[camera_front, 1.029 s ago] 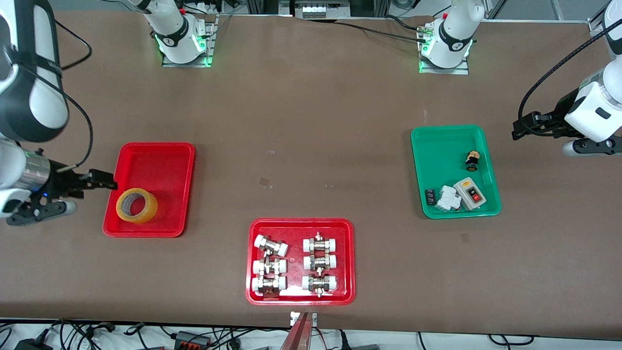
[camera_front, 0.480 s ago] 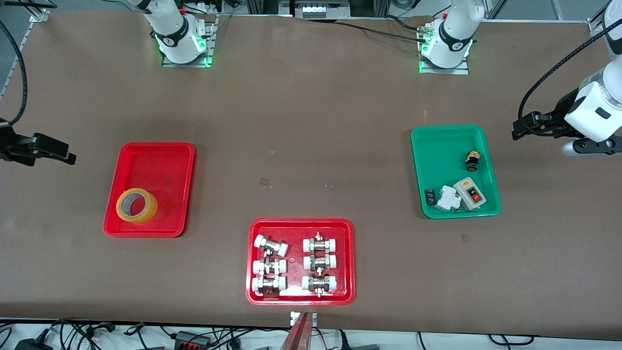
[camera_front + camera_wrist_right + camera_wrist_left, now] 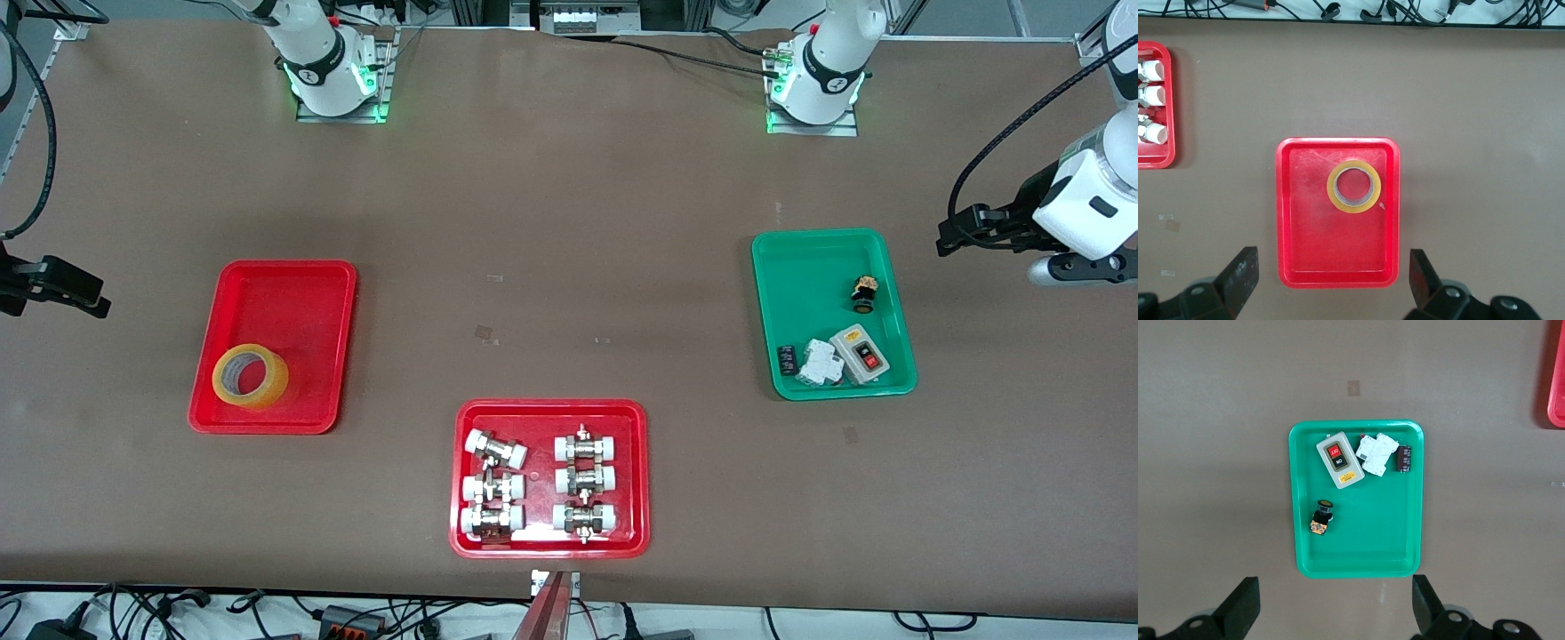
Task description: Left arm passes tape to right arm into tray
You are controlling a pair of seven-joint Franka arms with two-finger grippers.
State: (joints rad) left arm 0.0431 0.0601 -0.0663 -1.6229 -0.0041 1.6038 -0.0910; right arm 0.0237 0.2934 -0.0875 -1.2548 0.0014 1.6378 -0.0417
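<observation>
The yellow tape point(image 3: 250, 376) lies flat in the plain red tray point(image 3: 283, 298), in the corner nearer the front camera. It also shows in the right wrist view point(image 3: 1353, 186), inside the tray point(image 3: 1286, 220). My right gripper point(image 3: 93, 302) hangs high in the air by the tray, toward the right arm's end of the table. It is open and empty, jaws wide point(image 3: 1331, 270). My left gripper point(image 3: 949, 238) waits high by the green tray, open and empty point(image 3: 1335, 600).
A green tray point(image 3: 805, 284) with a switch box point(image 3: 861, 353) and small parts sits toward the left arm's end; it also shows in the left wrist view point(image 3: 1298, 500). A red tray point(image 3: 633, 471) of white-capped metal fittings lies near the table's front edge.
My right gripper has lifted away from the tape and tray and moved up toward the right arm's end of the table. The tape stays in the tray. The left arm has not moved.
</observation>
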